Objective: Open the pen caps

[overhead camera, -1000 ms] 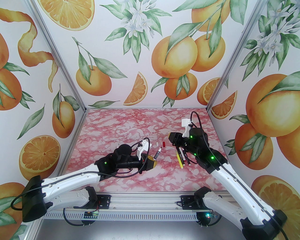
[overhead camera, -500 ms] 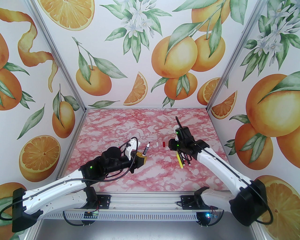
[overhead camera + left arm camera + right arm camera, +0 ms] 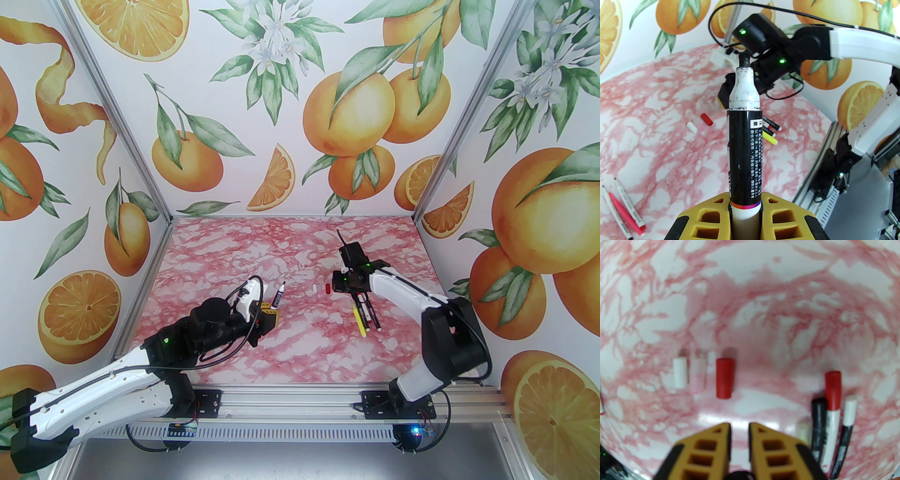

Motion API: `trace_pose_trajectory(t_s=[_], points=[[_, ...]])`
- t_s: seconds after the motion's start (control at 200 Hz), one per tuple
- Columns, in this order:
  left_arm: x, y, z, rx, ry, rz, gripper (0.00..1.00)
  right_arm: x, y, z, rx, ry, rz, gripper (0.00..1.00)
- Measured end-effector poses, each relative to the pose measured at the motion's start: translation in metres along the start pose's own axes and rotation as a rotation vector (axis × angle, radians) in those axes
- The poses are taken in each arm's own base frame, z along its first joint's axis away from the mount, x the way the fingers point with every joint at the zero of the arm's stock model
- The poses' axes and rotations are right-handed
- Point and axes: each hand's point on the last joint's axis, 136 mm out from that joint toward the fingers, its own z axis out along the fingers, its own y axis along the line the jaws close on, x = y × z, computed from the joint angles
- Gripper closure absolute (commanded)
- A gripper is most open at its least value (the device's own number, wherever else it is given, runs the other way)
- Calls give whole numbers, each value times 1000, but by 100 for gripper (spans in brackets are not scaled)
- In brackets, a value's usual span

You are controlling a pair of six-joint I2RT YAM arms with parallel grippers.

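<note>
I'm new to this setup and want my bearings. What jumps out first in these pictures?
The left claw grips an uncapped marker, its black tip bare. Ahead of the open right claw, a loose red cap and white cap lie side by side on the pink marbled table, with a bunch of pens nearby. Big orange prints cover the walls.

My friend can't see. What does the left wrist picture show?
The left hand grips a black-labelled marker by its end, cap off and black tip bare. Behind it, a white cap and a red cap lie on the pink marbled table.
</note>
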Motion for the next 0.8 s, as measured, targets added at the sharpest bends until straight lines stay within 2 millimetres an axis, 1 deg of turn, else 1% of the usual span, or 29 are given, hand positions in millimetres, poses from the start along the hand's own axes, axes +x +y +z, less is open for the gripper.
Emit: trace_pose_trajectory(t_s=[0.09,0.215,0.4,0.48,0.61,0.801], points=[[2,1,1,-3,9,0,98,1,-1,8,9,21,0,85],[6,2,4,-8,28,0,98,-3,0,19,15,37,1,85],[14,4,13,-19,61,2,97,-8,0,29,22,50,4,85],[17,5,15,-22,73,2,97,-8,-3,34,30,60,10,85],[20,6,19,-25,88,2,97,-7,-8,39,39,71,20,84],[24,6,23,-28,104,1,98,-4,-10,45,45,86,23,83]])
